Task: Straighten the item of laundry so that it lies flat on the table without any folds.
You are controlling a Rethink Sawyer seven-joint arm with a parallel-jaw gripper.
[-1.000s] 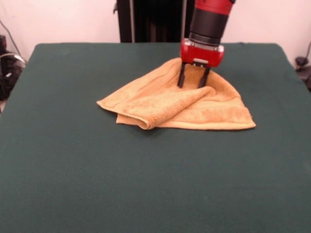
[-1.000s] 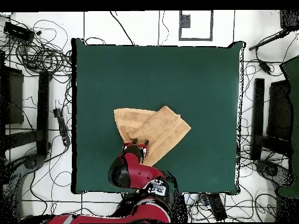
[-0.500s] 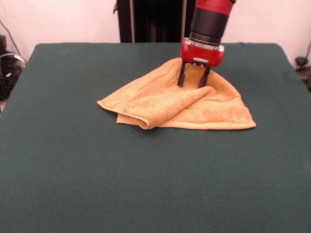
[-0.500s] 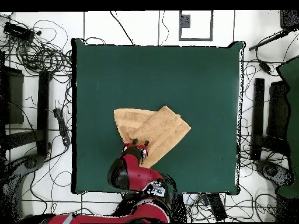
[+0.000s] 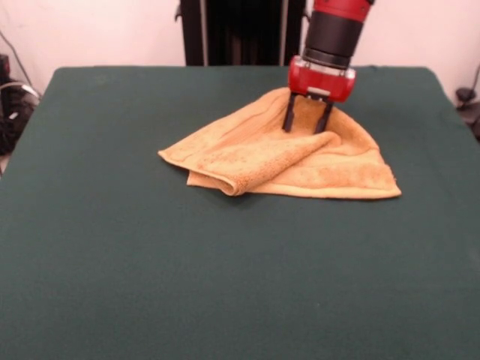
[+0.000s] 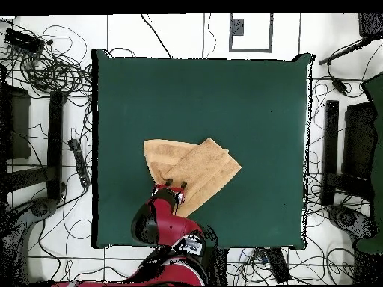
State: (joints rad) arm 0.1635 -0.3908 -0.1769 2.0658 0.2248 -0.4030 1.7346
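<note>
The yellow-orange item of laundry lies on the green table, toward its far middle, folded over itself. One flap crosses diagonally on top and ends in a rolled fold at the front left. My gripper stands upright on the towel's far part. It is open, both dark fingertips pressing into the cloth where the flap begins. In the overhead view the item of laundry shows as two overlapping layers on the table, with the gripper at its lower left edge.
Cables and equipment lie on the floor around the table. Green cloth stretches wide on all sides of the towel. The arm's red body hangs over the table edge nearest the base.
In the front view the gripper has moved slightly right and a little farther away, and the towel has slid that way with it. The fold stays in place.
</note>
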